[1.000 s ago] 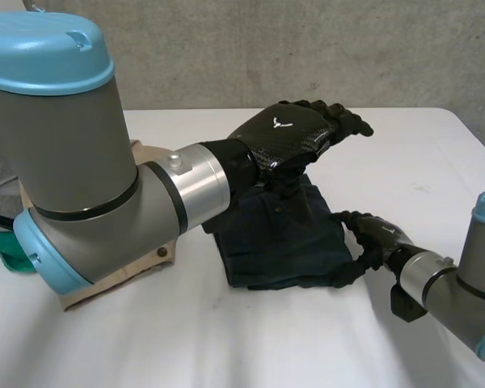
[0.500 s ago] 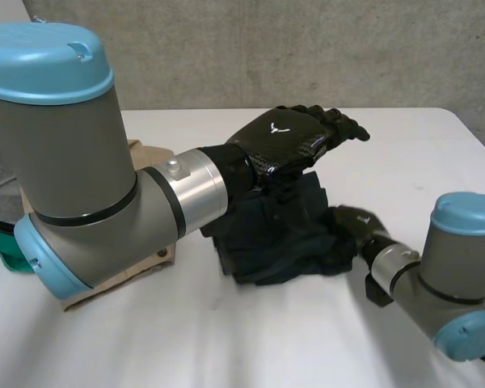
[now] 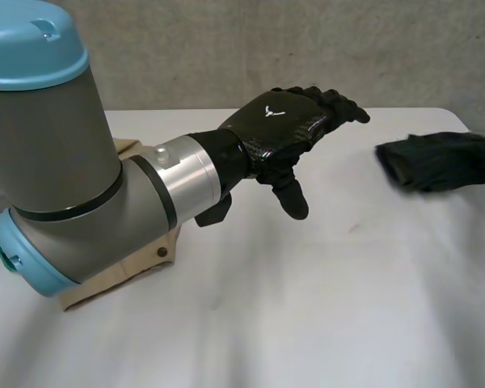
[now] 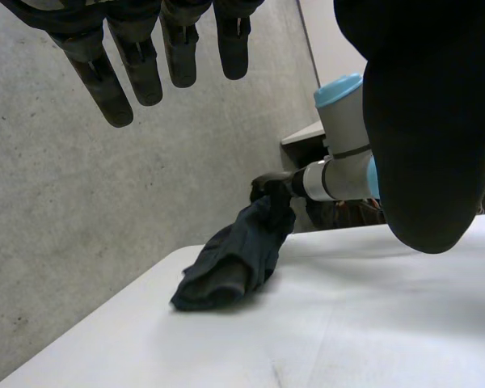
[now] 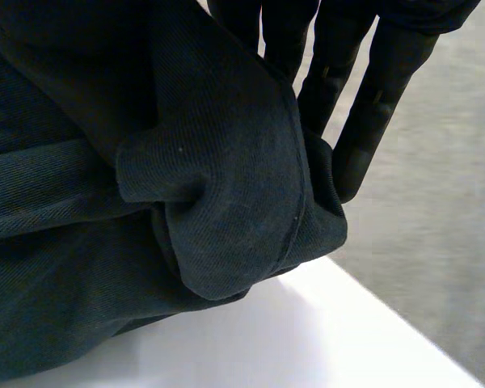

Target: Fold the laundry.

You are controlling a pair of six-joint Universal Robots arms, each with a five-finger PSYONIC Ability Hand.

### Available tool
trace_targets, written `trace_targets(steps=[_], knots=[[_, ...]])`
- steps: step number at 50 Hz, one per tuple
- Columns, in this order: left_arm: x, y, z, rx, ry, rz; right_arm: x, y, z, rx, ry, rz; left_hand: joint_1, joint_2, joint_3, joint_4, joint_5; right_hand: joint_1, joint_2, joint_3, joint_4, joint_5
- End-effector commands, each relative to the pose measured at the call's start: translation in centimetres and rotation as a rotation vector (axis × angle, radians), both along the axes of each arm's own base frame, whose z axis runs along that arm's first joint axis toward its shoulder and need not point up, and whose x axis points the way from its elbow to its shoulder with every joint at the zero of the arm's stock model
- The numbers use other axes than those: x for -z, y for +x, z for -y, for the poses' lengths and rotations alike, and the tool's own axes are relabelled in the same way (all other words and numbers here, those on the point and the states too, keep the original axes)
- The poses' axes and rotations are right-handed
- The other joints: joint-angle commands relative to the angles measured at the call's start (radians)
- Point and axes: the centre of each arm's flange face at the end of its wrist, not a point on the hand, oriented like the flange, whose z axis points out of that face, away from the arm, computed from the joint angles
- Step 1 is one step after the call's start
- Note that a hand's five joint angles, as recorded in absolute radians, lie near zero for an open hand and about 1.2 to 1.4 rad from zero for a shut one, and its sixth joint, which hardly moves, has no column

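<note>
A bare concrete wall (image 3: pixel 226 48) stands behind a white table (image 3: pixel 307 307), and I am looking across it from behind the robot. The left arm (image 3: pixel 65 186), thick and grey with light-blue caps, reaches in from about 8 o'clock toward the middle of the table. Its left hand (image 3: pixel 283 129) hangs above the tabletop near the centre, a little toward 12 o'clock, palm down. The fingers (image 4: pixel 137 65) are stretched out straight and slightly spread, the thumb hangs loose below the palm, and the hand grasps nothing and touches nothing.

The dark garment (image 3: pixel 436 162) sits at about 2 o'clock, near the table's right edge and well apart from the left hand. It is bunched into a rumpled roll rather than laid flat. In the left wrist view the right arm (image 4: pixel 343 153) comes in from beyond that edge, and the right hand (image 4: pixel 268 184) has the garment by its upper end. The cloth slopes down from the hand, and its lower, bunched end seems to rest on the table. In the right wrist view thick folds are gathered against the palm, with fairly straight fingers (image 5: pixel 364 105) running down behind the bunch and pressed to it. The cloth hides the thumb.

A tan cloth (image 3: pixel 137 267) lies flat at about 8 o'clock, partly under the left arm.
</note>
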Motion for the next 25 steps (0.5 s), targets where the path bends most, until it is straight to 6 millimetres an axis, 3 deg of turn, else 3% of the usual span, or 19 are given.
trace_targets(steps=[1,9,11,12,17,22,25], knots=[[0.2,0.0,-0.1,0.004,0.003,0.004,1.0,-3.5,2.1,0.052,0.002,-0.034,-0.028,-0.031,-0.033,-0.028,-0.048,0.361,0.279,0.274,0.201,0.31],[0.2,-0.2,-0.3,0.009,0.003,0.004,2.5,-6.1,2.9,0.062,0.046,-0.066,-0.028,-0.031,-0.033,-0.028,-0.048,0.361,0.279,0.274,0.201,0.31],[0.2,-0.3,-0.4,0.01,0.003,0.004,2.8,-5.8,2.8,0.01,0.064,-0.067,-0.028,-0.031,-0.033,-0.028,-0.048,-0.618,-0.7,-0.705,-0.778,-0.669],[0.2,-0.3,-0.5,0.01,0.002,0.003,2.8,-5.7,2.8,0.0,0.07,-0.066,-0.028,-0.031,-0.033,-0.028,-0.048,-0.861,-0.943,-0.948,-1.021,-0.912],[0.1,-0.3,-0.6,0.012,0.0,0.002,2.1,-7.0,1.9,0.05,0.095,-0.07,-0.028,-0.031,-0.033,-0.028,-0.048,-0.861,-0.943,-0.948,-1.021,-0.912],[-0.2,-0.1,-0.5,0.007,-0.005,-0.002,-1.4,-8.6,0.6,0.195,0.043,-0.202,-0.028,-0.031,-0.033,-0.028,-0.048,-0.861,-0.943,-0.948,-1.021,-0.912],[-0.4,0.0,-0.5,0.003,-0.009,-0.005,-3.0,-8.6,0.3,0.226,0.004,-0.286,-0.028,-0.031,-0.033,-0.028,-0.048,-0.861,-0.943,-0.948,-1.021,-0.912]])
